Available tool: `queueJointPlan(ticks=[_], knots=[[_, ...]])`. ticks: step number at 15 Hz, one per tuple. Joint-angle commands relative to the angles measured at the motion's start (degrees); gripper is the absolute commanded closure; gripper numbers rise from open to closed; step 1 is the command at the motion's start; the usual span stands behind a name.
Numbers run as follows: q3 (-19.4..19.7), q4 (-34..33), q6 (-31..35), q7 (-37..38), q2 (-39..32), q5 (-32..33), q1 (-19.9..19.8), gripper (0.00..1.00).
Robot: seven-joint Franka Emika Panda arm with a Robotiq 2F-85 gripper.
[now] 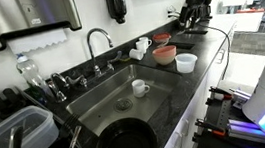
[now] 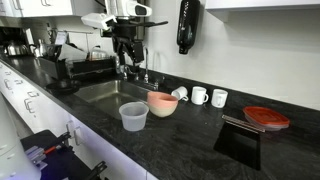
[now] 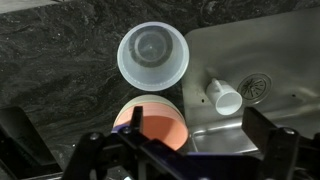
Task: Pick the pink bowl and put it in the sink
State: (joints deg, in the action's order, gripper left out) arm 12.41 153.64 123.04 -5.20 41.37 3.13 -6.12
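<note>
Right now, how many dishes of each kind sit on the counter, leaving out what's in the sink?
White mugs: 3
Pink bowl: 1
Reddish bowl: 1
Translucent cup: 1
Black pan: 1
Total: 7

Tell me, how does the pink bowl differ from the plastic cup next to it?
The bowl is opaque salmon pink; the cup is see-through whitish. The bowl is shallow with rounded sides; the cup is deeper with straighter sides. Both stand upright on the black counter beside the sink.
</note>
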Motion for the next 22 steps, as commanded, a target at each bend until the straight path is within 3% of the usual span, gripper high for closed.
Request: queueJointPlan(ticks=[1, 3, 8, 13, 14, 22], knots=[[-0.9, -0.1, -0.1, -0.6, -0.1, -0.8, -0.9, 0.0], [-2.0, -0.1, 1.3, 3.0, -1.7, -2.1, -1.0, 0.0], [-7.3, 0.5, 7.7, 21.0, -11.0, -8.2, -1.9, 0.0], [-8.4, 0.6, 13.8, 33.5, -18.9, -10.7, -4.3, 0.0], [-8.1, 1.4, 12.7, 29.8, -17.6, -9.8, -3.3, 0.0], [-8.3, 0.9, 13.6, 33.0, -18.7, -10.0, -4.1, 0.0]])
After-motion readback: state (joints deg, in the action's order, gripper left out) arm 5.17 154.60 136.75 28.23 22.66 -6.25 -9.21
